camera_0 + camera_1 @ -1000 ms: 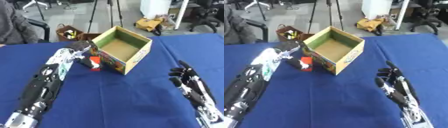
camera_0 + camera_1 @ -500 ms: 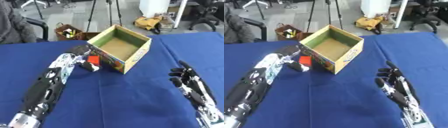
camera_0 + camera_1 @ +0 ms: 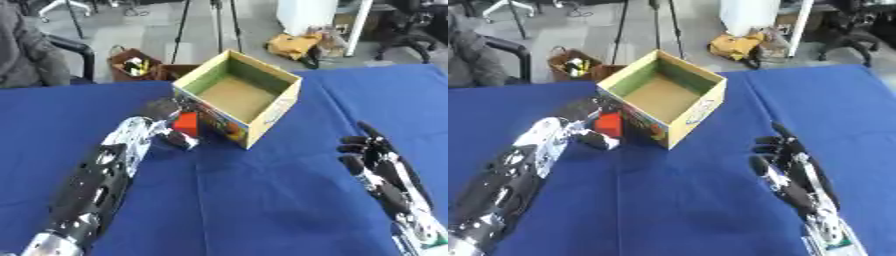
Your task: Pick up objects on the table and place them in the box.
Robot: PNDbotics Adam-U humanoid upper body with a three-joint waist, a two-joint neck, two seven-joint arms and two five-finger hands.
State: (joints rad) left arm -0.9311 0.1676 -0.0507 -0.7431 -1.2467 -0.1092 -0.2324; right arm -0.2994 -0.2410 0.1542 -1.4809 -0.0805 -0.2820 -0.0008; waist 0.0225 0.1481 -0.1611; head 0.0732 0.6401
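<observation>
Red block point(image 3: 185, 123) grasped left of centre, just beside the box's near-left wall.

To finish well: lift straight up first, clear the rim, then carry right over the open box point(image 3: 282, 106) and release low. Small, boxy, bright red, half hidden by curled fingers of the left hand point(image 3: 166, 125). Box bare inside, green-lined, printed outside. Right hand point(image 3: 378, 160) idle at lower right, fingers relaxed, above blue table point(image 3: 262, 200).
</observation>
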